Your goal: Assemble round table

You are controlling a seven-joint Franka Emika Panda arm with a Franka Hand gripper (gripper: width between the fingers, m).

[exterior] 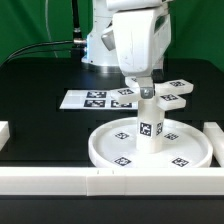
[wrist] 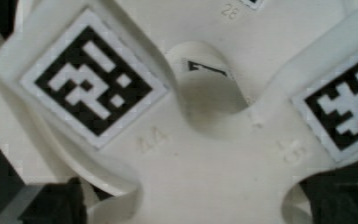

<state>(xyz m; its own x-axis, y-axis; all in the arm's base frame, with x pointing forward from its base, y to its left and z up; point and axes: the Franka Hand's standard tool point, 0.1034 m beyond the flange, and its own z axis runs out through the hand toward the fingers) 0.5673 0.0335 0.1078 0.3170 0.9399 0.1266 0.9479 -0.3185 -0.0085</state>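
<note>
The round table's large rimmed disc (exterior: 112,150) lies flat on the black table. A short cylindrical leg (exterior: 150,128) stands upright at its middle, with a square tag on its side. The cross-shaped foot (exterior: 168,93) sits on top of the leg. My gripper (exterior: 144,90) hangs straight down over the foot and stands open. In the wrist view the foot (wrist: 194,130) fills the picture, showing two tags and its round hub (wrist: 202,68). My gripper (wrist: 197,205) has dark fingertips (wrist: 48,200) on either side of the foot's hub. Whether they touch it is unclear.
The marker board (exterior: 92,98) lies flat behind the disc, toward the exterior view's left. White border rails run along the front (exterior: 60,180), the right (exterior: 214,140) and the left edge (exterior: 4,131). The arm's white body (exterior: 135,35) rises above the leg.
</note>
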